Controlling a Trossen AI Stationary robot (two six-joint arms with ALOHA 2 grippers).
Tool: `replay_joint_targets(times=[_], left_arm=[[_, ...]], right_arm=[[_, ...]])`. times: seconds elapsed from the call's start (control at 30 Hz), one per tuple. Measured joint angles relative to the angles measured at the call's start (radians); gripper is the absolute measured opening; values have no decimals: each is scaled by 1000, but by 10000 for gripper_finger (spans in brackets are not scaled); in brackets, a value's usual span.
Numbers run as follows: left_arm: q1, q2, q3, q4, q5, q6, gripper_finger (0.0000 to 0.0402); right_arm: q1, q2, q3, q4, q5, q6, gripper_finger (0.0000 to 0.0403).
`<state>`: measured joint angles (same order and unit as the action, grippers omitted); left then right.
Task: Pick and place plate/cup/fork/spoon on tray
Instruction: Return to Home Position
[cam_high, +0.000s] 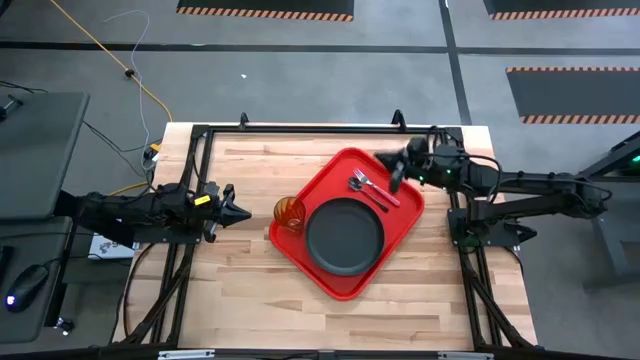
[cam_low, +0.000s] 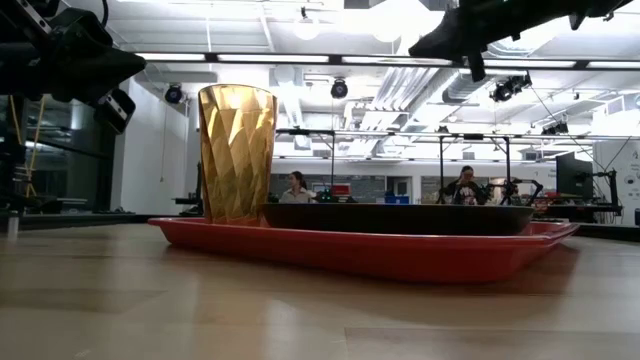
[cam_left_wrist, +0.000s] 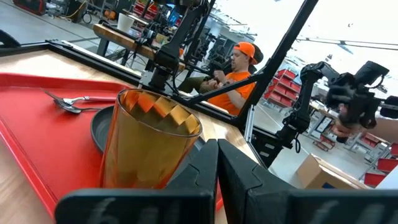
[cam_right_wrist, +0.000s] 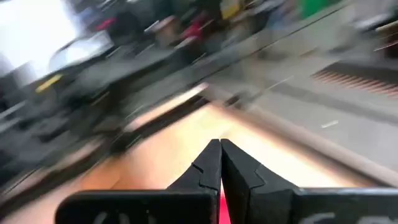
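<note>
The red tray lies aslant at the table's middle. The dark plate rests flat on it. The amber cup stands upright in the tray's left corner; it also shows in the low view and the left wrist view. The pink-handled fork and the silvery spoon lie side by side on the tray's far part. My left gripper is shut and empty, just left of the cup. My right gripper is shut and empty, raised over the tray's far corner.
Bare wooden table lies on the near side of the tray and to its left. A black frame runs along the table's edges. People sit in the room beyond the table.
</note>
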<state>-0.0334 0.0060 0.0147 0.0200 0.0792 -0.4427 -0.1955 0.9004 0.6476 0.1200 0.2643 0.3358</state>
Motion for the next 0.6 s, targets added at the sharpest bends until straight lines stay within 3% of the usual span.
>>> replay_joint_targets(times=[0.1,0.2,0.37,0.6], left_arm=[[0,0,0,0,0,0,0],[0,0,0,0,0,0,0],[0,0,0,0,0,0,0],[0,0,0,0,0,0,0]], right_arm=[[0,-28,0,-103,-189,32,0],[0,-80,0,-243,-277,64,0],[17,-237,-35,-363,-311,81,0],[88,-515,-185,-237,-304,146,0]])
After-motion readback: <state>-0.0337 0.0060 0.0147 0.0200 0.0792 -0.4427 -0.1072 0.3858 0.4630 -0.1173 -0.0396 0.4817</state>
